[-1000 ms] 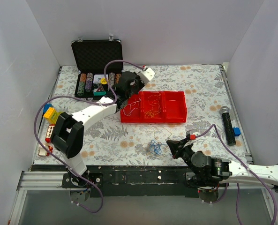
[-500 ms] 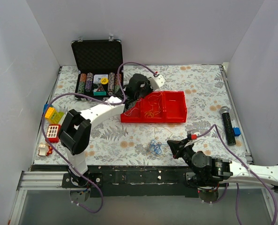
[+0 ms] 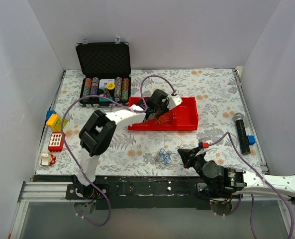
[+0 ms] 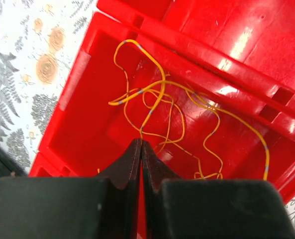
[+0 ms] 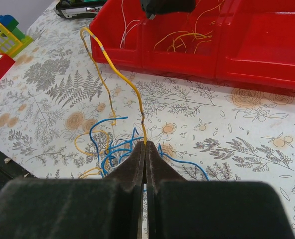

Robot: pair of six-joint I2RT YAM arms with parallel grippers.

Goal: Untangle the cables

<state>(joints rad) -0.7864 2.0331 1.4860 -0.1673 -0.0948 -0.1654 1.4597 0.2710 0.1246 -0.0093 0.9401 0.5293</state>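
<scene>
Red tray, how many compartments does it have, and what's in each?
3 in the red tray: left compartment holds white wire, middle compartment holds yellow wires, right compartment shows none, though its floor is partly hidden.

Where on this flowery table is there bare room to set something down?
Bare flowery cloth lies behind the red plastic tray, and between the tray and the black microphone on the right. Crowded: the near middle, with the thin blue and yellow wire tangle, and the left edge, with toy bricks.

Floral table (image 3: pixel 212 84), plain white walls (image 3: pixel 187 30)
</scene>
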